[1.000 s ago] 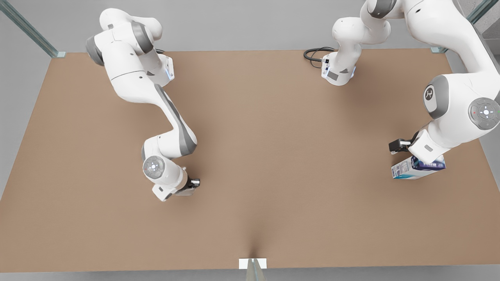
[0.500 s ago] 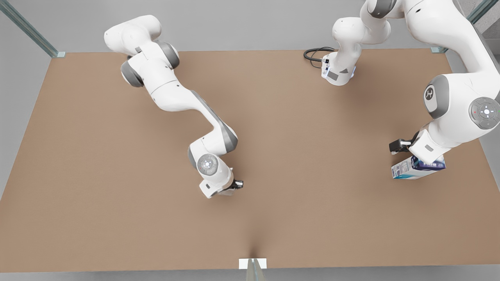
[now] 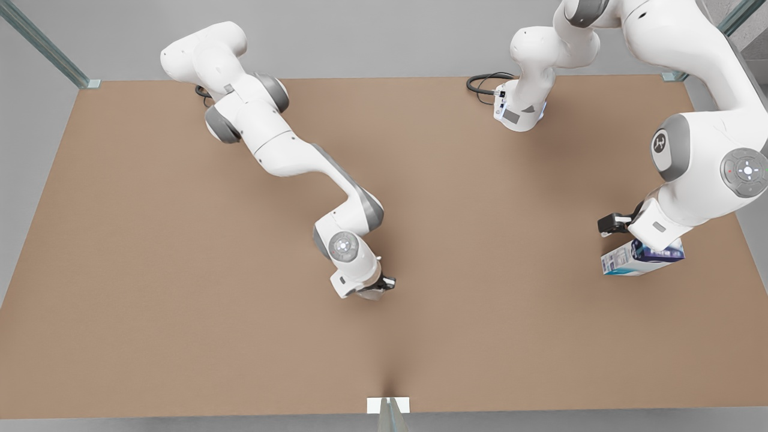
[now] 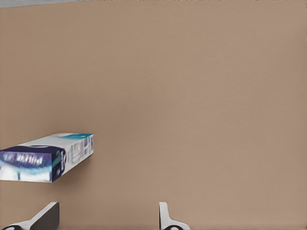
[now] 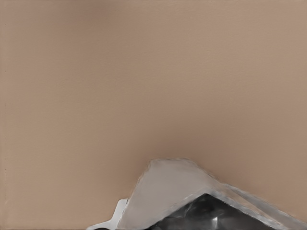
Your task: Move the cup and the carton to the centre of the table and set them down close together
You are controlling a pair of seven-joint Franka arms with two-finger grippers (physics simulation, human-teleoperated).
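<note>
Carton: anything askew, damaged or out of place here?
Nothing damaged. The carton lies flat and intact near the edge of the table on the front view's right, far from centre, with the open left tool beside it, not around it.

Your left gripper (image 3: 624, 235) hung low at the front view's right, wrist bent down, fingers (image 4: 165, 216) spread apart with nothing between them. Your right gripper (image 3: 377, 289) reached out to mid-table on a stretched arm, elbow bent, fingers closed on the cup (image 5: 168, 191).
</note>
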